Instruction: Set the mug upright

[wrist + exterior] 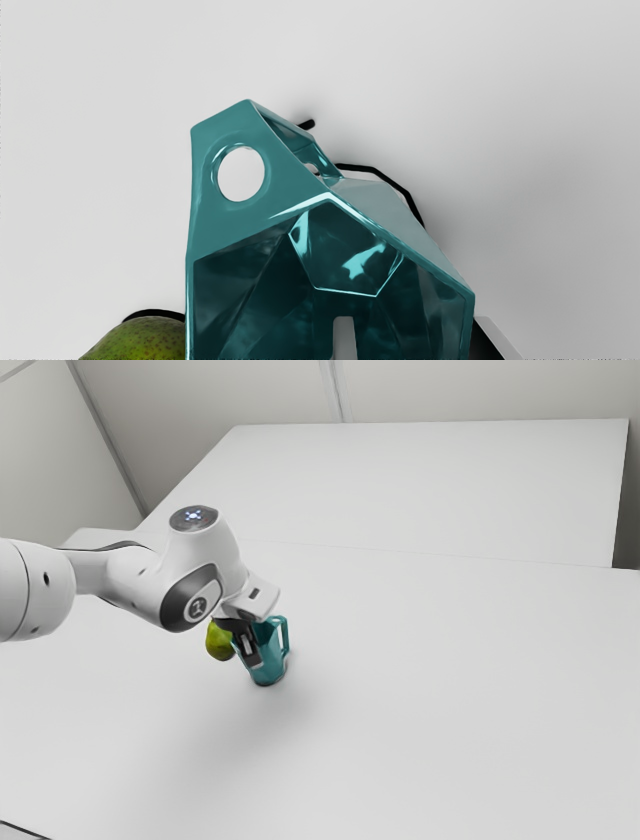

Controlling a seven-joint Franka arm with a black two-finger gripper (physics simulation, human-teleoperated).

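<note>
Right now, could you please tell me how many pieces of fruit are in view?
1: a green fruit, on the table beside the teal mug. Others may be hidden behind the arm or the mug.

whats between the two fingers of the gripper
The wall of the teal mug; in the wrist view, one finger is inside the mug and the other finger is outside it.
</note>
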